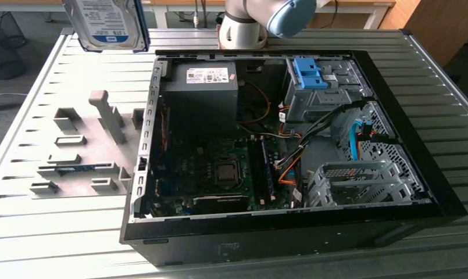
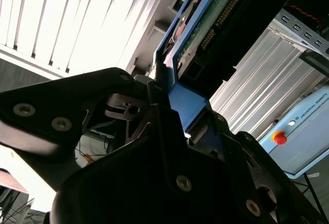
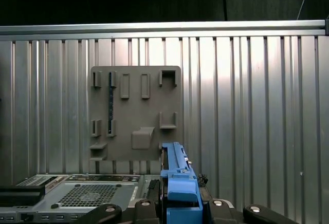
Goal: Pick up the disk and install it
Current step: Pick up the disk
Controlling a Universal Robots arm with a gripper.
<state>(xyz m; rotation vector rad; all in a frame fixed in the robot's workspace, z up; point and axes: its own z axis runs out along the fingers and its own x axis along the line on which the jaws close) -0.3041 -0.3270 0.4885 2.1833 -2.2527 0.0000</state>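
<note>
The pincer (image 3: 178, 207) is closed narrow on the disk (image 3: 176, 175), with its black fingers (image 3: 150, 208) pressed against both sides of the blue carrier frame. In the second wrist view the pincer (image 2: 169, 98) clamps the blue edge. The disk (image 2: 203, 26) runs away from it edge-on, with its green circuit board exposed.

In the exterior view the disk (image 1: 110, 23) hangs upright in the air with its label facing the camera. It is above the far corner of the desk (image 1: 78, 232) on the exterior view's left, clear of the surface. Nearer than the disk, a grey fixture plate (image 1: 86, 151) lies on the slatted desk, just beside the open computer case (image 1: 280, 232). At the far side of the case sits a blue-fronted drive bay (image 1: 311, 72). The arm's base (image 1: 245, 26) stands at the far edge of the desk, behind the case.
</note>
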